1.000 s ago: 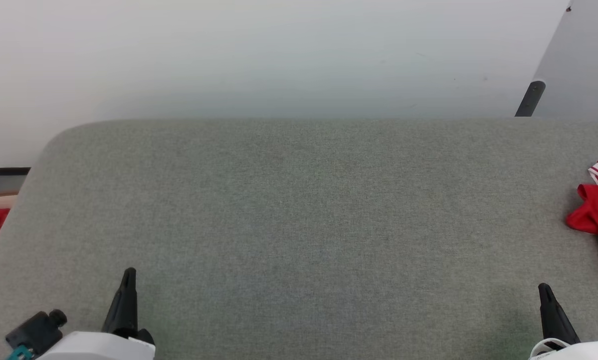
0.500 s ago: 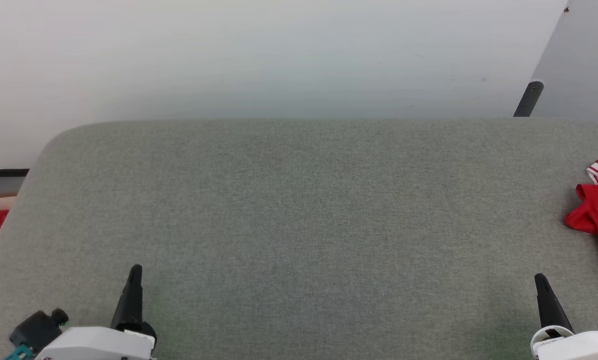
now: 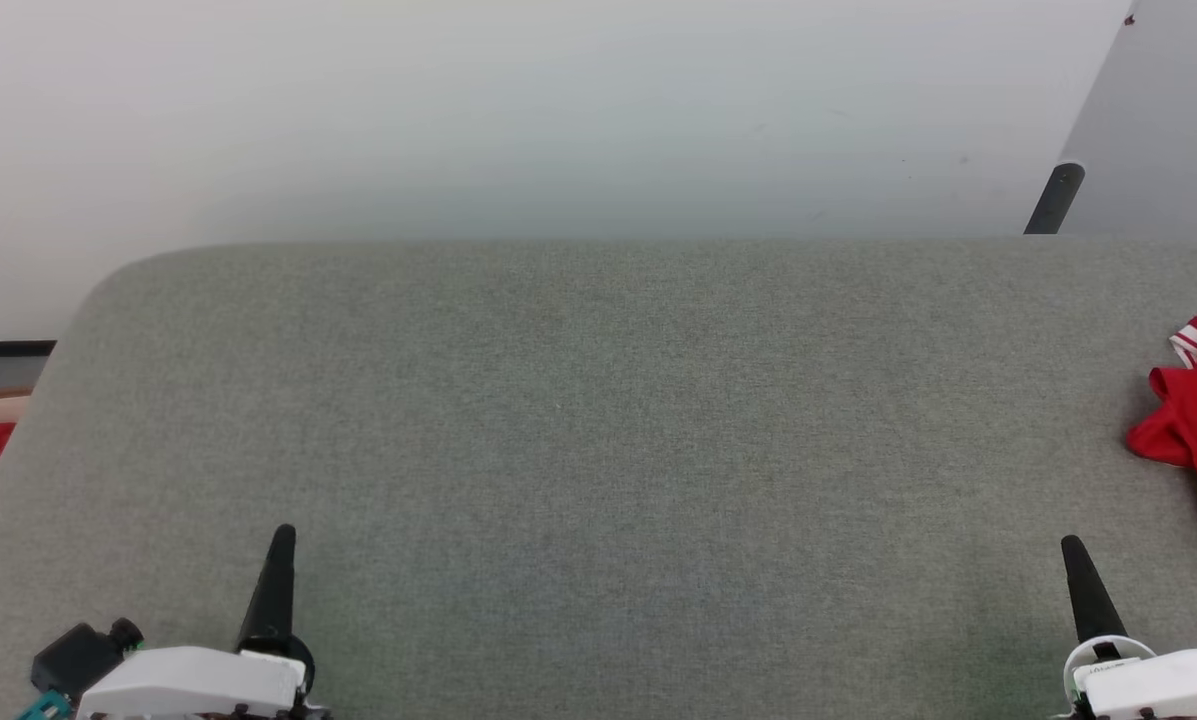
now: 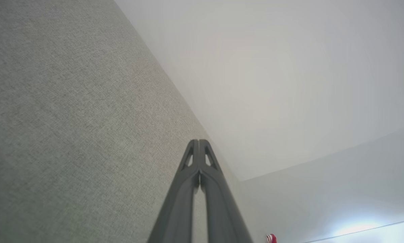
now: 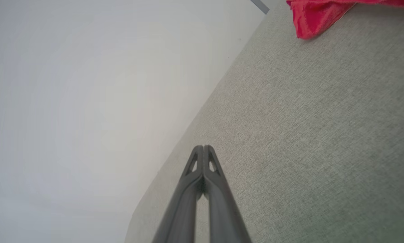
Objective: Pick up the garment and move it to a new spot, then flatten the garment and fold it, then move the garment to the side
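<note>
The garment (image 3: 1193,420), a bunched red jersey-style shirt with white-and-red striped trim, lies at the frame's right edge on the grey fabric-covered surface (image 3: 598,450). The left gripper (image 3: 282,545) and right gripper (image 3: 1070,552), at the lower corners, are pinched closed on nothing, seemingly parked apart from it.

1. Support: grey woven-fabric surface (image 3: 598,450), flat and wide, spanning almost the full head view. Its far-left corner is rounded.
2. On it: the garment (image 3: 1193,430), red, crumpled in a heap at the far right and cut off by the frame edge.
3. White-and-red striped trim shows at the heap's top.
4. The heap sits directly on the fabric, with a thin shadow along its left side.
5. Right wrist view: a red fold of it rests on the weave.
</note>
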